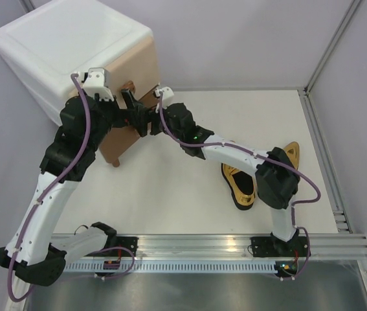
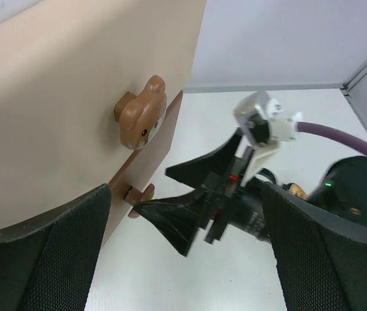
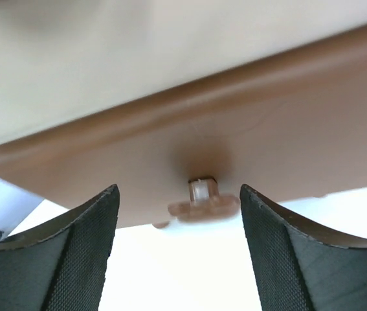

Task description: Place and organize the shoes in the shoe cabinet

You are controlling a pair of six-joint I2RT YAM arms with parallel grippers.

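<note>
Top view: the shoe cabinet (image 1: 73, 45) stands on the tabletop (image 1: 170, 188), and two gold shoes (image 1: 238, 186) lie well to its right.

Left wrist view: the left claw (image 2: 183, 265) gapes wide and holds nothing, facing the cabinet's upper bear knob (image 2: 141, 120).

Right wrist view: the right claw (image 3: 178, 253) is spread open. It straddles the cabinet's lower knob (image 3: 202, 197) without touching it.

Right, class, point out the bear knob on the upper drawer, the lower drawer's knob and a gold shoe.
bear knob (image 2: 143, 115): left wrist view, on its face.
lower knob (image 3: 204, 205): right wrist view, on its head.
gold shoe (image 1: 240, 188): top view, on its dark insole.
</note>
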